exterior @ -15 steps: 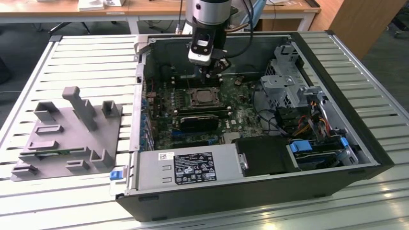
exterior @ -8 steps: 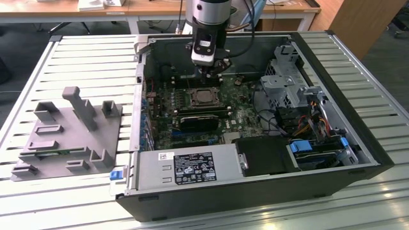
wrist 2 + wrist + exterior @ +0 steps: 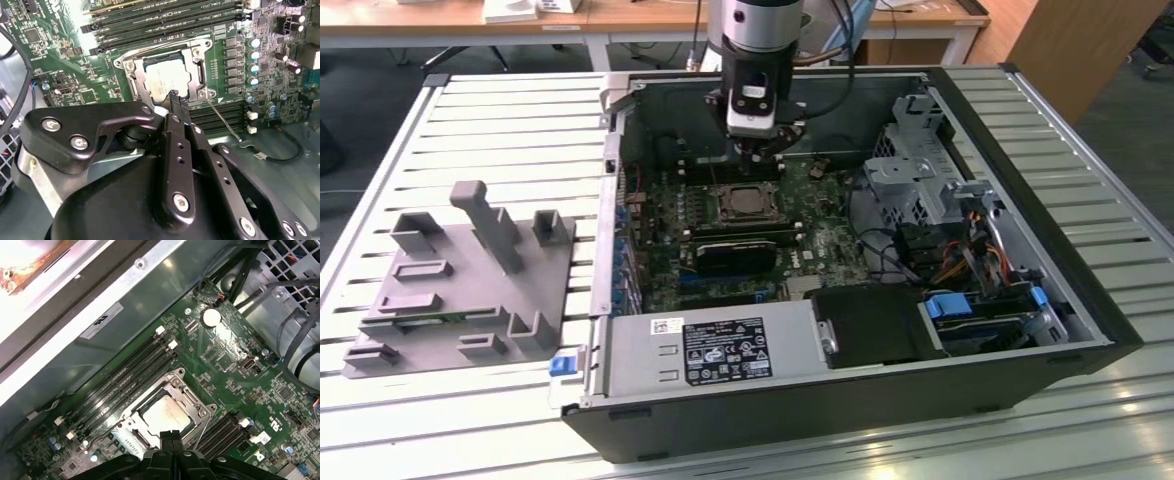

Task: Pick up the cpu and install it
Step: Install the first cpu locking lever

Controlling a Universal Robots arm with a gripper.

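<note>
The open computer case [image 3: 854, 250] lies on the slatted surface [image 3: 480, 130]. Inside it, the cpu [image 3: 167, 80] already sits flat in the socket frame [image 3: 131, 75]. The hand [image 3: 176, 102] hovers just above it, clenched and holding nothing. I judge it best to lift straight, without touching the frame.

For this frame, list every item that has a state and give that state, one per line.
Silvery square cpu: lying flat inside the metal-framed motherboard socket, not held.
Socket: frame open, chip top exposed.
Black gripper: fingers shut together, holding nothing, tips just above the chip's edge.
Black computer case: lying on its side, side panel off, motherboard exposed.
Grey plastic tray: no chip on it.
</note>
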